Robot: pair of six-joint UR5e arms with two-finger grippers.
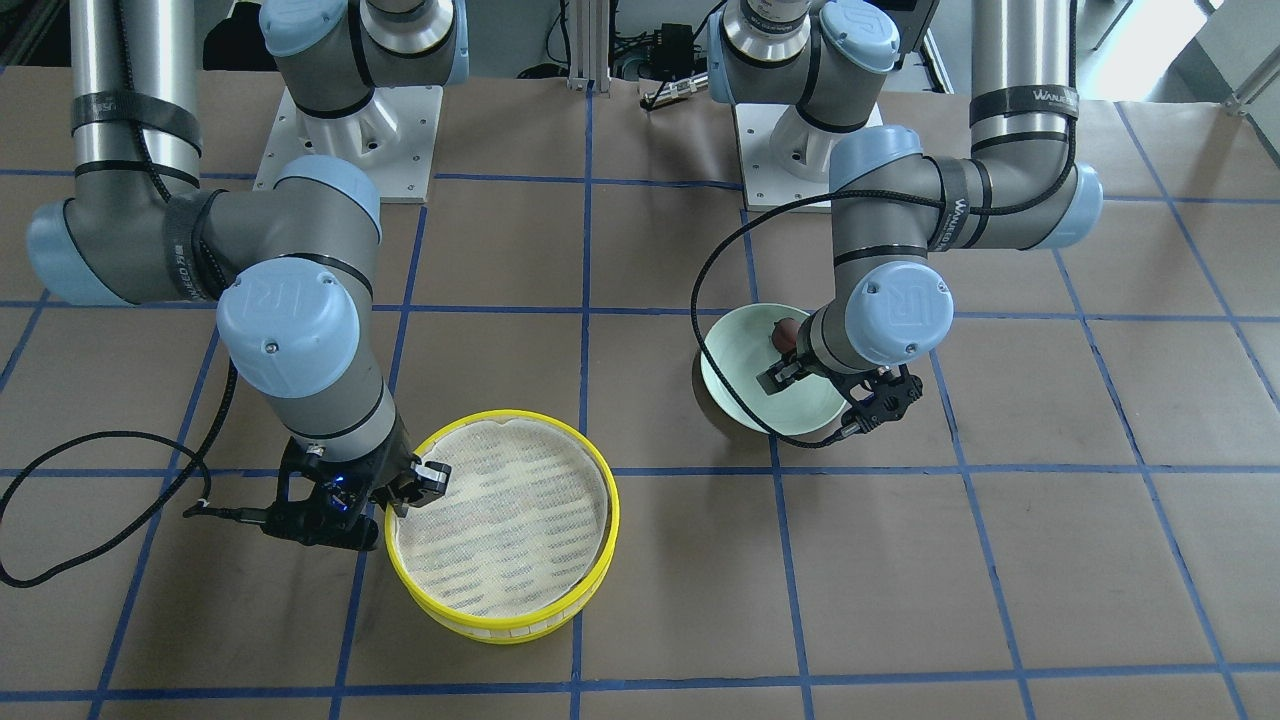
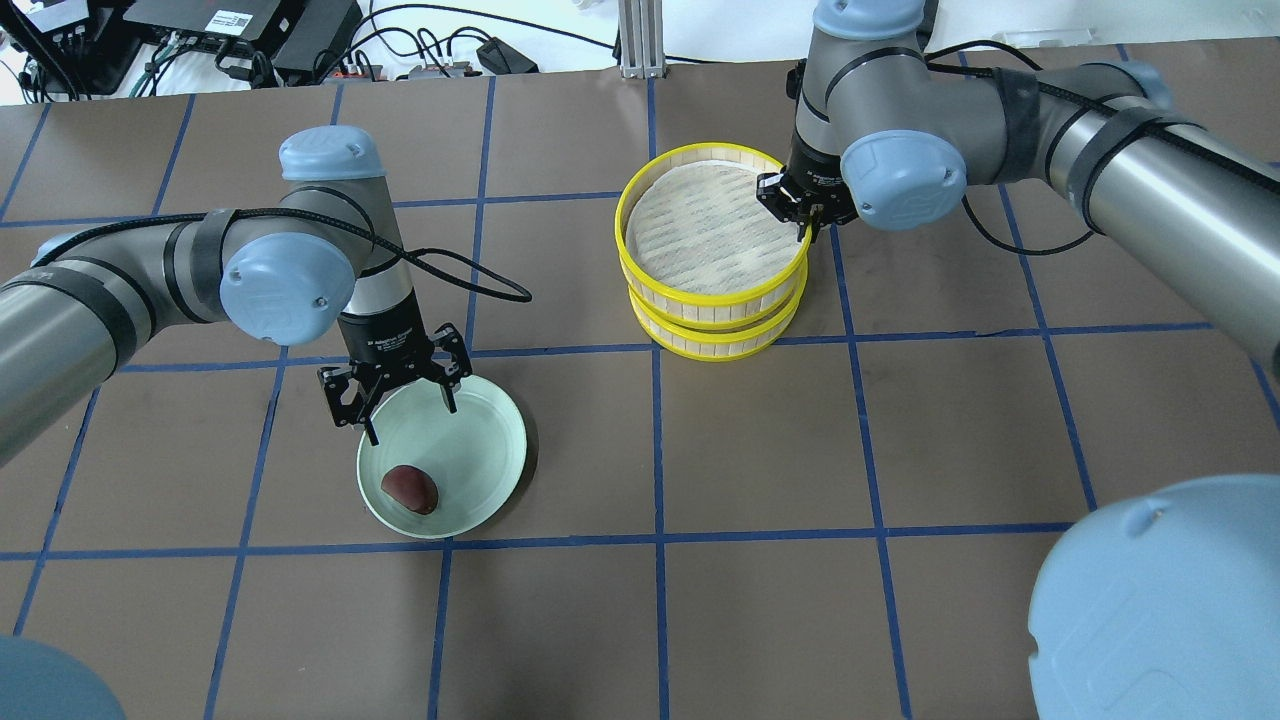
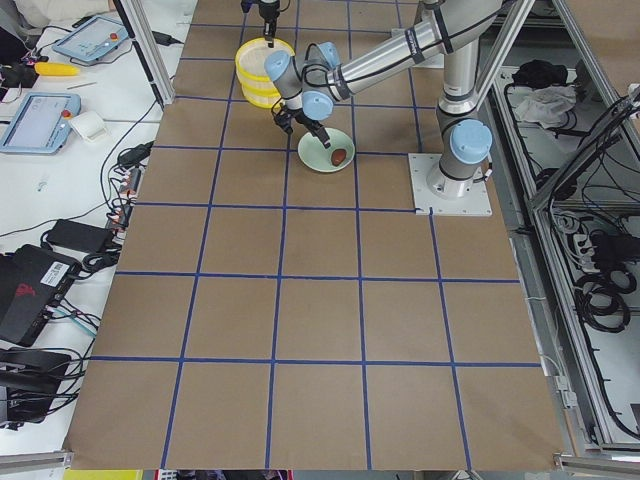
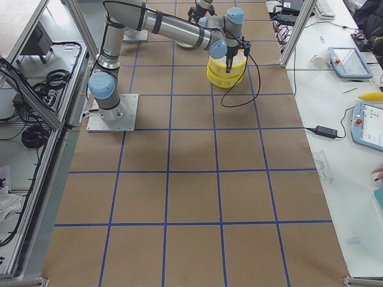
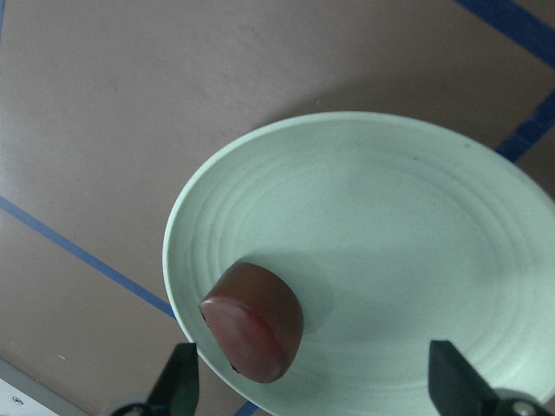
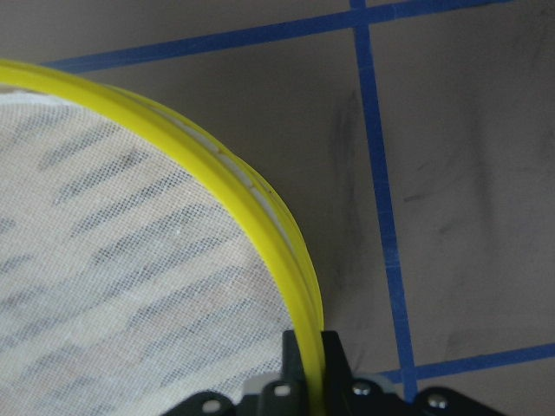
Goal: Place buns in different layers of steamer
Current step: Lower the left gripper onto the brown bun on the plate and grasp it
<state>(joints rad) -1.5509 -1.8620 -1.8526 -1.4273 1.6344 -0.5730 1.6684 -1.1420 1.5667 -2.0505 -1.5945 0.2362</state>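
Observation:
The dark reddish-brown bun (image 2: 410, 489) lies on the pale green plate (image 2: 500, 420), toward its near-left side; it also shows in the left wrist view (image 5: 256, 321). My left gripper (image 2: 410, 422) is open and empty, well above the plate's far side, a short way from the bun. The two steamer layers are stacked, the top layer (image 2: 720, 297) on the bottom layer (image 2: 720, 345). My right gripper (image 2: 800, 215) is shut on the top layer's yellow rim (image 6: 295, 286) at its right edge. The top layer's mesh is bare. The cream-white bun is not in view.
The brown paper table (image 2: 900, 450) has a blue tape grid. The plate and the steamer stack stand about one grid square apart. Cables and electronics (image 2: 250, 30) lie beyond the far table edge.

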